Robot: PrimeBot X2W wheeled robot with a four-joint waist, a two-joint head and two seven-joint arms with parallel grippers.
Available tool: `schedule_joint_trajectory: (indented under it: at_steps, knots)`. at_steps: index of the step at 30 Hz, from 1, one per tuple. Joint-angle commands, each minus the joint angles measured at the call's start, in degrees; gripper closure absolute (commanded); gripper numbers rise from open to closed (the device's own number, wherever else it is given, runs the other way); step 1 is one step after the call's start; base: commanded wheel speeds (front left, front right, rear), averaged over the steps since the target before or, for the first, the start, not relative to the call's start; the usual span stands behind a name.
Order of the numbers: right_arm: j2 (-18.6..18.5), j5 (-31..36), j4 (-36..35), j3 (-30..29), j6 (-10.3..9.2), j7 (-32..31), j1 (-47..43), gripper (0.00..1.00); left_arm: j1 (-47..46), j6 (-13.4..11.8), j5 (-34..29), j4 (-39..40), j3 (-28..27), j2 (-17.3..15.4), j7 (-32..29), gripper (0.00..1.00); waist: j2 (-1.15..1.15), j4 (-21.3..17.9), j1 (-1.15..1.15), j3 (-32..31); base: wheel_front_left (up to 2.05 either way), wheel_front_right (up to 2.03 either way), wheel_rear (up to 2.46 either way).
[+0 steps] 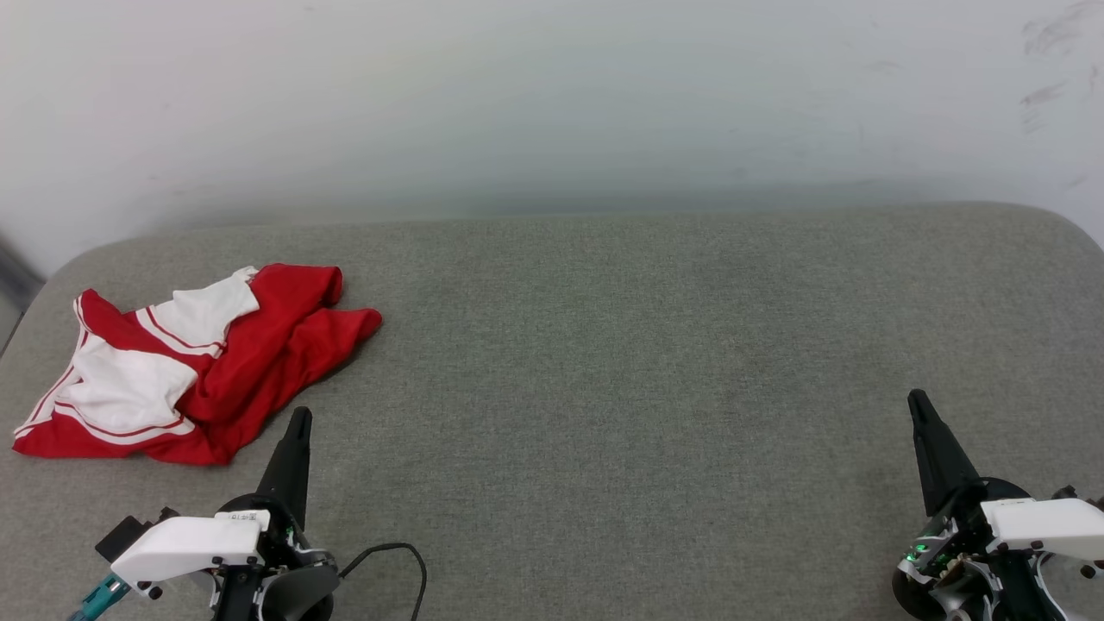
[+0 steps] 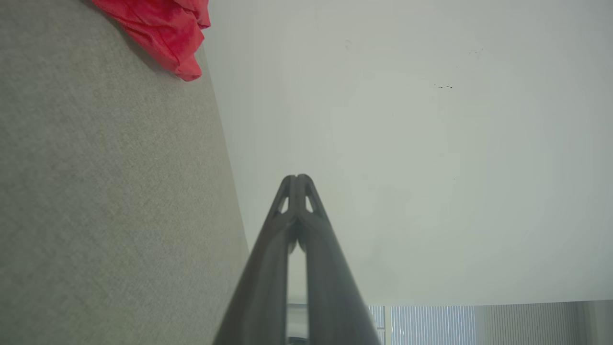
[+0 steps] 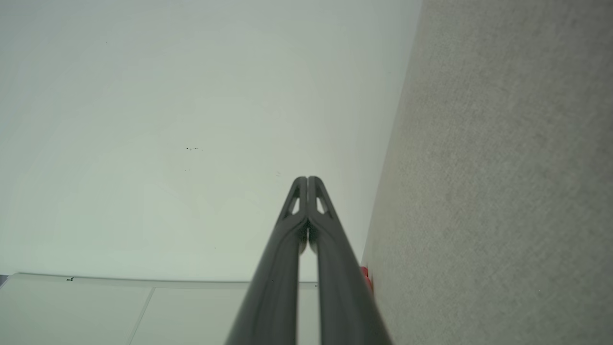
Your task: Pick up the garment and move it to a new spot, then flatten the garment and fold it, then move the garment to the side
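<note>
Closest in the head view, the left gripper (image 1: 299,416) sits at the lower left with its 2 long dark fingers pressed together and nothing between them. The left wrist view shows the same closed pair against the pale wall (image 2: 431,167). A black cable (image 1: 405,556) loops beside its base.

Just beyond that tip and off to its left, near but not touching, the red-and-white jersey (image 1: 198,362) lies in a crumpled heap at the left end of the grey upholstered surface (image 1: 647,362). White sleeve panels with red striped trim sit on top at the left. The red body is bunched to the right, with 1 lobe pointing towards the middle.

The right gripper (image 1: 916,398), at the lower right, is likewise closed and empty, well apart from the heap.

The cloth looks thin, light and limp, probably a smooth sports knit, so it should drape and trail rather than hold any shape. A raised red ridge on the near right side of the heap looks like the easiest hold for the left gripper once its jaws part. A pinch there will likely catch several layers, which suits carrying the bundle. Hem and shoulders are buried in the folds and cannot be picked out.
</note>
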State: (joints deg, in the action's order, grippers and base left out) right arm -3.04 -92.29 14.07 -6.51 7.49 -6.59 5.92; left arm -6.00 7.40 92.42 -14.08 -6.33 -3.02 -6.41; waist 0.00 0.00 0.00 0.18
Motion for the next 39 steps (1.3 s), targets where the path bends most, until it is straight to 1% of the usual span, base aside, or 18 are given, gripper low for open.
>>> schedule_joint_trajectory:
  at_steps: [1,7,8,11,15,19,23,32,39]
  knots:
    - [0.2,0.0,0.1,-0.1,0.00,-0.1,0.6,1.00,-0.5,0.2,-0.3,0.0,-0.3,0.1,-0.2,1.00,0.00,0.0,0.00,0.0,0.00,0.00,0.00]
    - [0.2,0.1,0.1,-0.1,0.00,-0.1,0.6,1.00,-0.5,0.2,-0.3,0.0,-0.3,0.1,-0.2,1.00,0.00,0.0,0.00,0.0,0.00,0.00,0.00]
    - [0.0,0.0,0.1,0.0,0.00,0.0,0.0,0.00,0.0,0.0,0.0,-0.1,0.0,0.0,0.0,0.00,0.00,0.0,0.00,0.0,0.00,0.00,0.00]
    - [0.1,0.0,1.3,0.1,0.00,0.2,-1.0,0.00,1.0,0.0,0.0,-1.2,0.3,0.2,0.2,0.00,0.00,0.0,0.00,0.0,0.00,0.00,0.00]
    - [0.1,0.8,1.2,0.3,0.00,1.4,-1.2,0.00,1.2,0.0,-0.6,-0.3,0.3,0.2,1.4,0.00,0.00,0.0,0.00,0.0,0.00,0.00,0.00]
    - [0.1,4.1,0.7,-0.1,0.00,2.5,-1.3,0.00,1.3,-0.1,-3.6,0.1,-0.5,0.2,2.5,0.00,0.00,0.0,0.00,0.1,0.00,0.00,0.00]
    - [0.1,8.5,-0.4,-0.8,0.00,3.6,-1.3,0.00,1.2,-0.9,-8.8,1.6,-0.9,0.2,3.6,0.00,0.00,0.0,0.00,0.1,0.00,0.00,0.00]
    - [0.1,20.7,-4.5,-0.9,0.00,5.9,-1.9,0.00,1.8,-5.0,-21.8,5.3,0.8,0.2,5.9,0.00,0.00,0.0,0.00,0.3,0.00,0.00,0.00]
    - [0.1,31.2,-7.7,0.5,0.00,7.6,-2.6,0.00,2.3,-7.3,-31.4,6.9,2.5,0.1,7.5,0.00,0.00,0.0,0.00,0.4,0.00,0.00,0.00]
